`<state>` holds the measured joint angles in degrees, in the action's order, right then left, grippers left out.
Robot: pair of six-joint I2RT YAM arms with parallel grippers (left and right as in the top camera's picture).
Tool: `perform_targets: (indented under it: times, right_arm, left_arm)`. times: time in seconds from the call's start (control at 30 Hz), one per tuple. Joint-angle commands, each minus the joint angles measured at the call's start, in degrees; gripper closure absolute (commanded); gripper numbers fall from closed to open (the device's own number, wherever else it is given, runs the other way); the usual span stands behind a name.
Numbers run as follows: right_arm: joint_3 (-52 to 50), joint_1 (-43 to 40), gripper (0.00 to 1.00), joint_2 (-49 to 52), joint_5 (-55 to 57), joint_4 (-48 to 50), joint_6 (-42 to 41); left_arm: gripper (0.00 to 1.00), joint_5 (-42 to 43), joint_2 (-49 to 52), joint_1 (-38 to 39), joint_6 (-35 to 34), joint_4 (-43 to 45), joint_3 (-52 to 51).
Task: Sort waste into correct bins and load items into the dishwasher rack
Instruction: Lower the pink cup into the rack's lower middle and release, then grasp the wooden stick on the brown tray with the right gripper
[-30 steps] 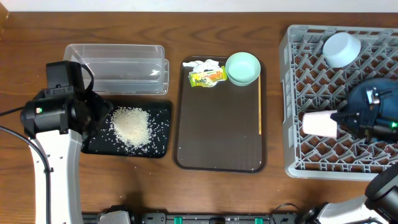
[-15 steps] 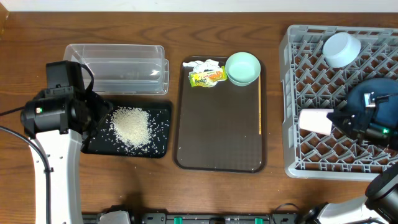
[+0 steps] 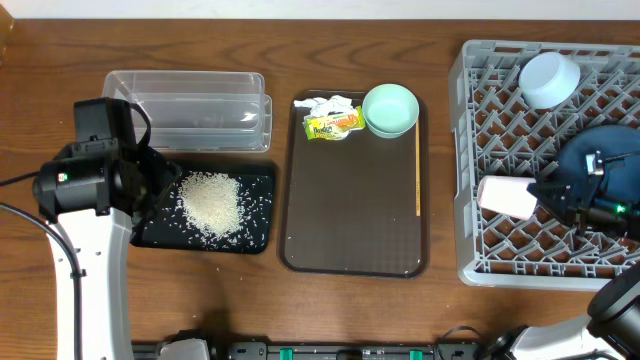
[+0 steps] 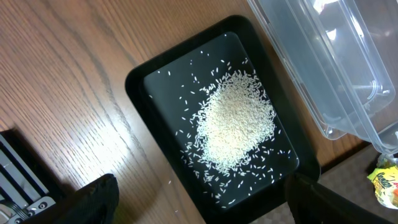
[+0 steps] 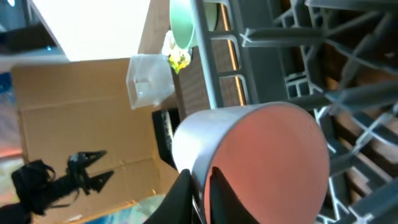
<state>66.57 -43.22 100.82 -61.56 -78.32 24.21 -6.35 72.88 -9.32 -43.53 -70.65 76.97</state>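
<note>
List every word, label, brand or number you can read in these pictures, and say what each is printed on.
The yellow printed wrapper on the brown serving tray: coloured print, too small and blurred to read.
No other text shows on the small pink cup, dishwasher rack or black tray.

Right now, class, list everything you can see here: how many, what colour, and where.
container: 1, clear, back left
black tray: 1, black, before container
rice: 1 heap, white, in black tray
brown tray: 1, brown, centre
wrapper: 1, yellow, brown tray's back
tissue: 1, white, behind wrapper
mint bowl: 1, pale green, beside wrapper
rack: 1, grey, right
small bowl: 1, whitish, rack's back
dark bowl: 1, dark blue, rack's right
cup: 1, pink, over rack
left gripper: open, above black tray
right gripper: shut on cup
</note>
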Motion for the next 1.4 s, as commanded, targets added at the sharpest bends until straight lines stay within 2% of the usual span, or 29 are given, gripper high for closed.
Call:
perform_targets:
  times: [0.0,0.3,0.5,0.73,0.9,1.0,1.1,1.13,1.2,1.23,1.37]
  right_arm:
    - [-0.3,-0.5,0.89,-0.4,4.5,0.4,-4.1]
    - [3.3,-6.2,0.9,-0.5,10.1,0.2,-9.4]
    - [5.5,-9.7,0.82,-2.1,15.4,-0.9,-12.5]
    - [7.1,-11.5,0.81,-9.5,16.4,-1.0,-16.5]
    - [8.9,-9.4,0.82,-18.5,16.3,-0.5,-18.7]
    - [9.2,-5.1,0.79,-23.8,16.4,0.2,-19.5]
    - [9.2,2.5,0.67,-28.8,18.3,2.6,-23.0]
    - [9.2,5.6,0.6,-30.0,19.0,3.8,-24.2]
    - [9.2,13.9,0.38,-32.2,21.9,7.3,-26.5]
    - [9.2,18.4,0.35,-32.8,25.3,8.8,-28.9]
    - [10.3,39.8,0.33,-31.9,45.9,12.6,-39.0]
  left_arm:
    - [0.12,-0.5,0.1,-0.3,-0.5,-0.3,0.9]
    - [0.12,-0.5,0.1,-0.3,-0.5,-0.3,0.9]
    - [0.12,-0.5,0.1,-0.3,-0.5,-0.3,0.9]
    - [0.12,-0.5,0.1,-0.3,-0.5,-0.3,0.9]
    - [0.12,-0.5,0.1,-0.3,-0.5,-0.3,0.9]
    - [0.12,-0.5,0.1,-0.3,-0.5,-0.3,0.9]
    - [0.12,-0.5,0.1,-0.3,-0.5,-0.3,0.9]
    - [0.12,-0.5,0.1,-0.3,-0.5,-0.3,0.9]
    - [0.12,-0.5,0.1,-0.3,-0.5,-0.3,0.9]
    - [0.12,-0.5,0.1,-0.3,-0.5,-0.3,0.9]
    - [0.12,-0.5,0.1,-0.3,-0.5,-0.3,0.9]
